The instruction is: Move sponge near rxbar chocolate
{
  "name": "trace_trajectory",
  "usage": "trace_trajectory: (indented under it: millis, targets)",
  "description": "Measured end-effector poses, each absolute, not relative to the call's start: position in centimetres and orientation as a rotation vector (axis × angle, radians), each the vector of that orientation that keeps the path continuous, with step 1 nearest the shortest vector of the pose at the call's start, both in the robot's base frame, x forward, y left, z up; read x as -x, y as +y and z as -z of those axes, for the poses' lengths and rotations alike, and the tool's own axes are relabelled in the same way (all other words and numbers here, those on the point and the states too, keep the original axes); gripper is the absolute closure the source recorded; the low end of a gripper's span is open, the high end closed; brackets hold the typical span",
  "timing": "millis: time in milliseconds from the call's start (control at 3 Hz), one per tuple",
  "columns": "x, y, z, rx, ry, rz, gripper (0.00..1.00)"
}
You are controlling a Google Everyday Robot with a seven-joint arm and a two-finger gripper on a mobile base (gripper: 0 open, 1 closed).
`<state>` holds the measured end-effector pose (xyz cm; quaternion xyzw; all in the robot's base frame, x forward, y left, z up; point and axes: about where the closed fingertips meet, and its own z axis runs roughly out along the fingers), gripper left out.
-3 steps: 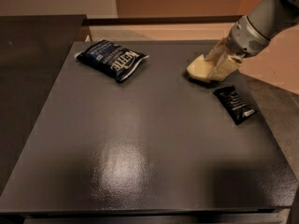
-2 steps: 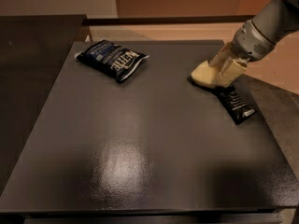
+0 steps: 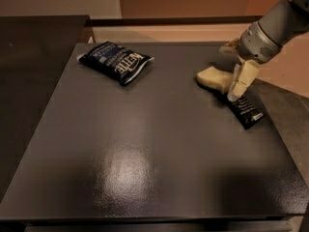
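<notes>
- I am seeing the gripper (image 3: 235, 65) hanging over the table's (image 3: 145, 153) right side, fingers spread wide, gripping nothing.
- The sponge (image 3: 213, 78) is lying just beside the snack bar (image 3: 246, 111).

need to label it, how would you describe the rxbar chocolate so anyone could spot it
Look to the right edge of the dark table, where the gripper hangs. Right by it lies the rxbar chocolate, beside the sponge. It is the slim black wrapper, narrower than the pale yellow sponge and smaller than the blue chip bag.
</notes>
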<state>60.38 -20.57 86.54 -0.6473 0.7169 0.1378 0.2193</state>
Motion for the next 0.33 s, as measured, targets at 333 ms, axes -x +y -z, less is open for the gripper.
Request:
trace_trajectory:
  millis: [333]
  targets:
    - [-60.39,-20.57,-86.54,1.791,1.983,-0.381,0.00]
